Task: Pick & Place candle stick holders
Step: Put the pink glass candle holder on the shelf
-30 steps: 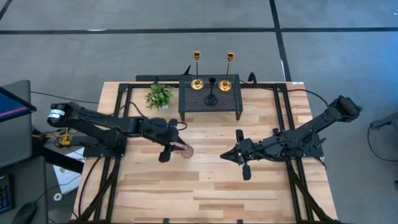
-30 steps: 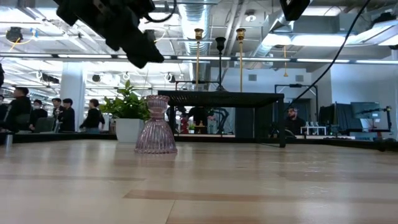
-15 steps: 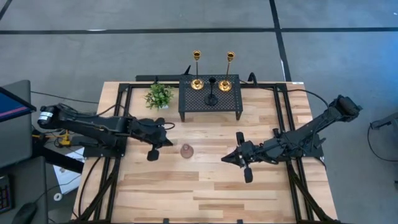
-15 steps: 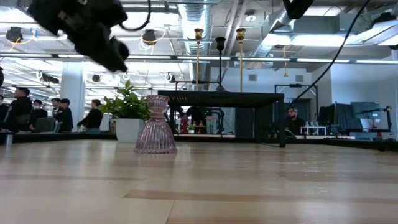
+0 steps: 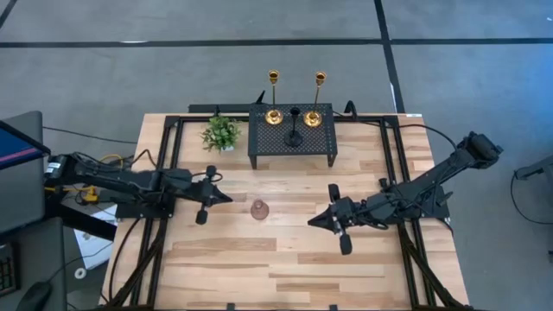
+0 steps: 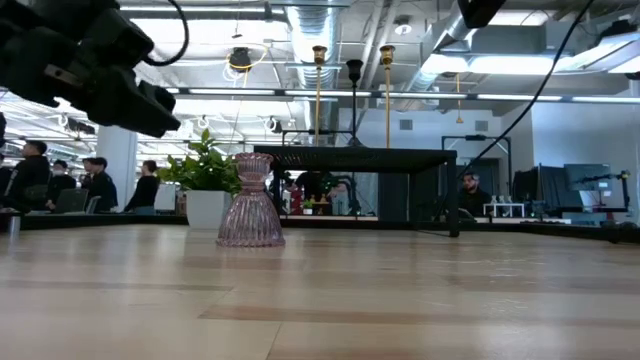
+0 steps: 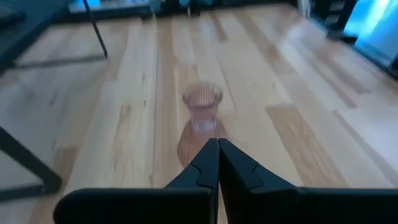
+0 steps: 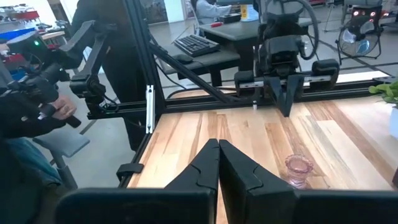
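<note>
A squat pinkish-brown ribbed candle stick holder (image 5: pixel 259 209) stands upright on its wide base on the bare table between my grippers. It also shows in the low view (image 6: pixel 250 201) and in both wrist views (image 7: pixel 201 117) (image 8: pixel 297 169). Two gold thin-stemmed holders (image 5: pixel 273 112) (image 5: pixel 314 114) and a short black one (image 5: pixel 294 136) stand on the black mesh stand (image 5: pixel 292 145). My left gripper (image 5: pixel 223 198) is shut and empty, above the table to the left of the pink holder. My right gripper (image 5: pixel 314 220) is shut and empty to its right.
A small green potted plant (image 5: pixel 221 132) stands left of the mesh stand at the table's far side. Black frame rails (image 5: pixel 164 173) run along the table's left and right sides. Bare wood lies toward the near edge (image 5: pixel 276 276). People show in the room beyond (image 6: pixel 100 185).
My left gripper has drawn back from the pink holder toward the table's left edge. The holder has stayed upright where it was.
</note>
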